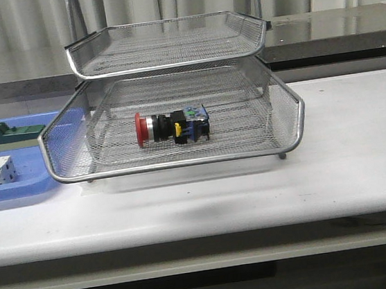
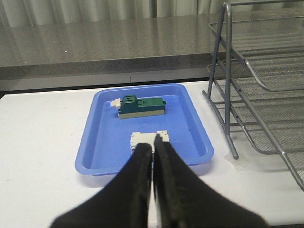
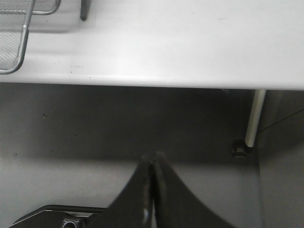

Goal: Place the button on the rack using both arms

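The button [image 1: 171, 127] lies on its side in the pulled-out lower tier of the wire-mesh rack [image 1: 181, 163], red cap toward the left. Part of the rack's frame [image 2: 227, 85] shows in the left wrist view, and a mesh corner [image 3: 16, 42] in the right wrist view. My left gripper [image 2: 153, 145] is shut and empty, held above the near edge of the blue tray. Off the table's front edge, over the floor, my right gripper [image 3: 153, 156] is shut with nothing in it. Neither arm appears in the front view.
A flat blue tray [image 1: 17, 192] at the left of the rack holds a green-and-beige block [image 2: 141, 106] and a white block [image 2: 149, 139]. A grey counter [image 2: 95, 47] runs behind the table. The table's front edge [image 3: 142, 80] and a table leg [image 3: 254, 118] show below the right gripper.
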Controlling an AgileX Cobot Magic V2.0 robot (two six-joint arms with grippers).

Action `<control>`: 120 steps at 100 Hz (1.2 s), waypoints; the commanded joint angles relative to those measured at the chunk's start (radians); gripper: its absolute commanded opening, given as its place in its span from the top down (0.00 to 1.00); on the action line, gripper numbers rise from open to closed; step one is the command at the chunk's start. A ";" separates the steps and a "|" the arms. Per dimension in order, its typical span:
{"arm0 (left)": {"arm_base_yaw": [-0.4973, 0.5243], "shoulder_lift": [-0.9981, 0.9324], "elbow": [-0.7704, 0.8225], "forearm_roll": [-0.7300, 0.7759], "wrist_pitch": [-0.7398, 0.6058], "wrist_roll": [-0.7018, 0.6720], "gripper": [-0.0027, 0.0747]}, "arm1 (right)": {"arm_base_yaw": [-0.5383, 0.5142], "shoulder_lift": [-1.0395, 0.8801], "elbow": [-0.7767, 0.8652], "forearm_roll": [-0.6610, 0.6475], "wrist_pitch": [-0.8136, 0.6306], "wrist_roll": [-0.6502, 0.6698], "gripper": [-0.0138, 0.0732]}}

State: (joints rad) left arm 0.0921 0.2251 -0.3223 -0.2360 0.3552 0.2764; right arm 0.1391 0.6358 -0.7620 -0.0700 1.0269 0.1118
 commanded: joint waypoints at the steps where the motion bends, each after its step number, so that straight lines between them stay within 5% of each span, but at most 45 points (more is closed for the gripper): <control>1: 0.002 0.009 -0.026 -0.016 -0.080 -0.010 0.96 | -0.001 -0.002 -0.024 0.010 -0.073 -0.004 0.92; 29: 0.002 0.009 -0.026 -0.016 -0.080 -0.010 0.96 | -0.001 0.076 -0.026 0.095 -0.152 -0.023 0.92; 57: 0.002 0.009 -0.026 -0.016 -0.080 -0.010 0.96 | 0.024 0.294 -0.026 0.352 -0.221 -0.223 0.92; 120: 0.002 0.009 -0.026 -0.016 -0.080 -0.010 0.96 | 0.413 0.777 -0.147 0.418 -0.438 -0.278 0.92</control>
State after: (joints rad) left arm 0.0921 0.2251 -0.3223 -0.2376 0.3552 0.2747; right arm 0.5186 1.3803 -0.8509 0.3312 0.6398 -0.1526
